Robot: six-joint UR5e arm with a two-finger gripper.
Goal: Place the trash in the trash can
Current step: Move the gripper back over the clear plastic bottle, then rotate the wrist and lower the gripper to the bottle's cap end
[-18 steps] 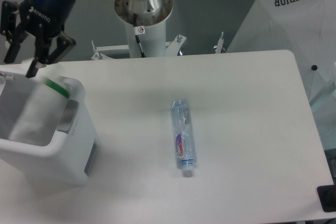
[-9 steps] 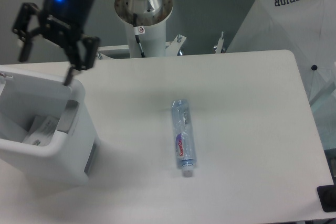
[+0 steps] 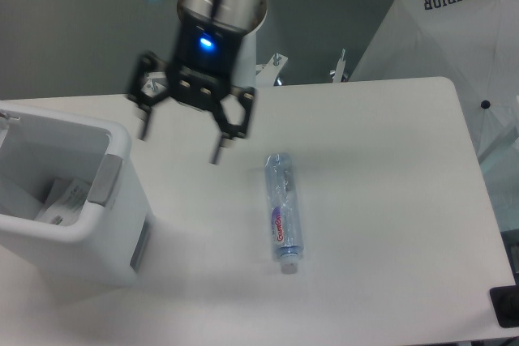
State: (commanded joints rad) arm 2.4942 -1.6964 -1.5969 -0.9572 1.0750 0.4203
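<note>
A small clear plastic bottle [image 3: 283, 210] with a red-and-white label lies flat on the white table [image 3: 381, 168], cap toward the front. At the left stands the white trash can [image 3: 81, 228], and a crumpled white wrapper [image 3: 61, 198] lies inside it. My gripper [image 3: 180, 145] hangs open above the table between the can and the bottle, up and to the left of the bottle, with nothing between its fingers.
The arm's white base column [image 3: 223, 30] rises behind the table's far edge. A white folded umbrella marked SUPERIOR [image 3: 454, 30] leans at the right, beyond the table. A dark object [image 3: 507, 307] sits at the bottom right corner.
The wrapper has dropped from the gripper into the trash can. The open gripper has swung right, from above the can to over the table near the bottle.
</note>
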